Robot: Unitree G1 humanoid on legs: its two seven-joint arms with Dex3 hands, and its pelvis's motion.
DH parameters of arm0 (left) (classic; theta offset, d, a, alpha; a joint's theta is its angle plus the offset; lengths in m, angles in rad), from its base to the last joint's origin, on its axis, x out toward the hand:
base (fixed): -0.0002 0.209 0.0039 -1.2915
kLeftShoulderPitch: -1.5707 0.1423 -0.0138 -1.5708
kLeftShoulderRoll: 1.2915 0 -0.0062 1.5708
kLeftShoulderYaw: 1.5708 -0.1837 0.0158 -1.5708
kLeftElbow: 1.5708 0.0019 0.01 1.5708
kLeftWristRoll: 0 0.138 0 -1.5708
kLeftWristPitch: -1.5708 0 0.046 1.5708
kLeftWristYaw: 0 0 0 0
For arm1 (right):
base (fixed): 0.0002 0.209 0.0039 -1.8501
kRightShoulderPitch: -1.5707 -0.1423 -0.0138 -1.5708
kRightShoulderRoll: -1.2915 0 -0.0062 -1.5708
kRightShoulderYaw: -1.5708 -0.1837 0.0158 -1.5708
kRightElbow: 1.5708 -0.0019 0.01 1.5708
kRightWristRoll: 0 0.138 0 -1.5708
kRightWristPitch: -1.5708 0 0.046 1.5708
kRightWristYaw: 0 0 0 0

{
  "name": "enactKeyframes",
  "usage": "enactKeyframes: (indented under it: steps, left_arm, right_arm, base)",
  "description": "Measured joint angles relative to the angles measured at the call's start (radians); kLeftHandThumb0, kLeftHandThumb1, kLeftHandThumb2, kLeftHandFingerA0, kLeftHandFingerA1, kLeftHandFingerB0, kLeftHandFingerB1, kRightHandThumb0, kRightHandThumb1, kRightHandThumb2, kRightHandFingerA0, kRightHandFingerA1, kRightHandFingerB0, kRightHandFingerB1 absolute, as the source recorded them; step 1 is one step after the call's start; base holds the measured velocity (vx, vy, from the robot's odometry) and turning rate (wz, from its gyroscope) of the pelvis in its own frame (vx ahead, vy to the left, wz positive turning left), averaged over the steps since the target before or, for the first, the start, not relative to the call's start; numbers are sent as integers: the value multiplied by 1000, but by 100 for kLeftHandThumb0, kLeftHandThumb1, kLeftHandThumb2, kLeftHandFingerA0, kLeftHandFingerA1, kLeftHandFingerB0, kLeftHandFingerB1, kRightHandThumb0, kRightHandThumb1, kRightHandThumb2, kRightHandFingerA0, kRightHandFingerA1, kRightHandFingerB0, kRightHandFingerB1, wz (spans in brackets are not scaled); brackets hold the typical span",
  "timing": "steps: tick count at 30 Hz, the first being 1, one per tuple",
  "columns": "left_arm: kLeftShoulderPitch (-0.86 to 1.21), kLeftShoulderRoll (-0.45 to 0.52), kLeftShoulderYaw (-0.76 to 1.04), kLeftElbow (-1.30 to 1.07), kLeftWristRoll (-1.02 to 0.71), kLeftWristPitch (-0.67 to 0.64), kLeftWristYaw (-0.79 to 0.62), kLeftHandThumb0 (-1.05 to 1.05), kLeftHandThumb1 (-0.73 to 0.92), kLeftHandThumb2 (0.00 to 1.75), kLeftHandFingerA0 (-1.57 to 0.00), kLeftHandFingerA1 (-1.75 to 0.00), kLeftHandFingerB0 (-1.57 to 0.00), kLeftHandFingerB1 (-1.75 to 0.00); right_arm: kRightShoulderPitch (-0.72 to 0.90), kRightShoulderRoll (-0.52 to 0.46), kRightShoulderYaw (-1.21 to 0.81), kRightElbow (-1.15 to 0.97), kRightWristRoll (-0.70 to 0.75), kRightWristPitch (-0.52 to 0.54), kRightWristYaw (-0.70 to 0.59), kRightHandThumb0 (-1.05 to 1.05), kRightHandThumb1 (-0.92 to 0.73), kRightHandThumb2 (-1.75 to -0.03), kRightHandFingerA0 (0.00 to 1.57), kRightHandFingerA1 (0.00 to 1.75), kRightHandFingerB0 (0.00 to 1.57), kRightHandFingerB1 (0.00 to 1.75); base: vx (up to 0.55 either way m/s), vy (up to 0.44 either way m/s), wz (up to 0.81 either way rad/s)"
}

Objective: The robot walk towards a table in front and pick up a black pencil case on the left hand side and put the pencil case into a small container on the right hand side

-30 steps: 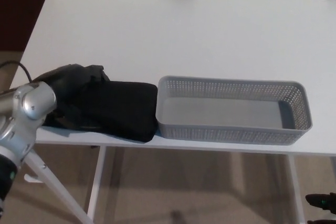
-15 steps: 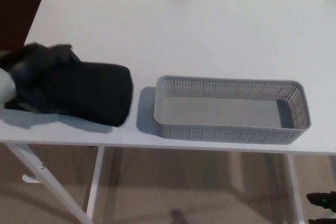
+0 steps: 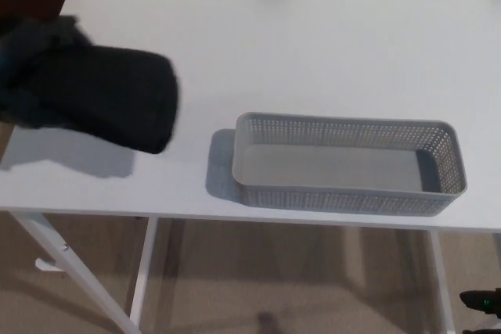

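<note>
Grey basket [image 3: 337,199] sits empty near the front edge of the desk [image 3: 313,52], on the right. Well left of it, the black pencil case [image 3: 117,99] hangs clear above the desk, blurred, with its shadow [image 3: 70,163] beneath. The left hand [image 3: 27,68] grips its outer end. Step: carrying. Next: swing right over the basket, lower, let go. Right hand just in view at the bottom-right corner.
</note>
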Motion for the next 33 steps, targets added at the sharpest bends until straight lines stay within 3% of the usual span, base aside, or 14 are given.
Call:
enactKeyframes:
  steps: [3, 4, 7, 8, 10, 11, 15, 17, 18, 19, 20, 22, 26, 33]
  left_arm:
    - [-10, -36, -28, -100, 0, 22, -25, -13, 85, 59, -59, -162, -55, -125]
    - [-22, -58, -45, -133, 1, 34, -35, -17, 83, 63, -58, -156, -62, -109]
    - [-59, -136, -84, -190, -1, 56, -54, -20, 81, 67, -65, -151, -64, -107]
    - [-68, -156, -92, -200, -2, 62, -58, -19, 81, 64, -63, -159, -54, -140]
    - [-100, -211, -110, -215, -3, 82, -66, -21, 82, 55, -62, -168, -46, -151]
    - [-114, -236, -117, -220, -3, 92, -69, -24, 77, 63, -58, -154, -50, -134]
    - [-162, -352, -160, -236, 2, 122, -70, -21, 81, 62, -67, -167, -50, -151]
    - [-171, -395, -178, -240, 8, 138, -67, -21, 77, 71, -61, -173, -52, -149]
    - [-171, -407, -181, -241, 9, 143, -65, -21, 79, 66, -76, -169, -52, -151]
    - [-171, -425, -185, -241, 11, 152, -62, -22, 79, 66, -63, -166, -55, -146]
    - [-171, -450, -191, -241, 13, 166, -57, -22, 79, 66, -63, -166, -55, -146]
    - [-171, -499, -205, -241, 17, 197, -50, -21, 77, 73, -77, -149, -70, -125]
    - [-167, -603, -212, -215, 17, 252, -21, -18, 73, 86, -93, -151, -73, -134]
    - [-136, -765, -197, -164, 11, 355, 28, -16, 71, 89, -96, -149, -76, -126]
  right_arm:
    - [1, 0, 2, 3, 0, 0, 0, -31, -67, -59, 55, 45, 50, 41]
    - [1, 0, 2, 5, 1, 0, 0, -31, -67, -59, 55, 45, 50, 41]
    - [0, 0, 3, 6, 1, 0, 0, -30, -68, -59, 56, 46, 49, 42]
    - [0, 0, 3, 6, 1, 0, 0, -31, -67, -59, 56, 46, 49, 42]
    - [0, 0, 3, 6, 1, 0, 0, -32, -67, -59, 56, 46, 49, 41]
    - [0, 0, 3, 6, 1, 0, 0, -31, -68, -60, 54, 45, 49, 41]
    - [-1, 0, 10, 2, 0, 0, 0, -31, -68, -60, 52, 44, 48, 41]
    - [-1, 0, 12, 2, 0, 0, 0, -31, -68, -60, 55, 45, 48, 41]
    - [-1, 0, 13, 2, -1, 0, 0, -31, -68, -59, 57, 45, 50, 41]
    - [0, 0, 14, 2, -1, 0, 0, -31, -68, -59, 57, 45, 50, 41]
    - [0, 0, 15, 5, -1, -1, 0, -31, -68, -59, 57, 45, 50, 41]
    - [0, 0, 17, 8, -1, -1, -1, -32, -68, -60, 58, 45, 50, 41]
    - [0, 0, 22, 8, -6, -5, -4, -32, -68, -60, 57, 44, 50, 40]
    - [-2, 0, 34, 10, -12, -6, -7, -31, -67, -59, 57, 46, 50, 41]
  base:
    - [0, 0, 0]
    - [0, 0, 0]
    - [0, 0, 0]
    - [0, 0, 0]
    - [0, 0, 0]
    - [0, 0, 0]
    - [0, 0, 0]
    - [0, 0, 0]
    - [0, 0, 0]
    - [0, 0, 0]
    - [0, 0, 0]
    - [0, 0, 0]
    - [0, 0, 0]
    - [0, 0, 0]
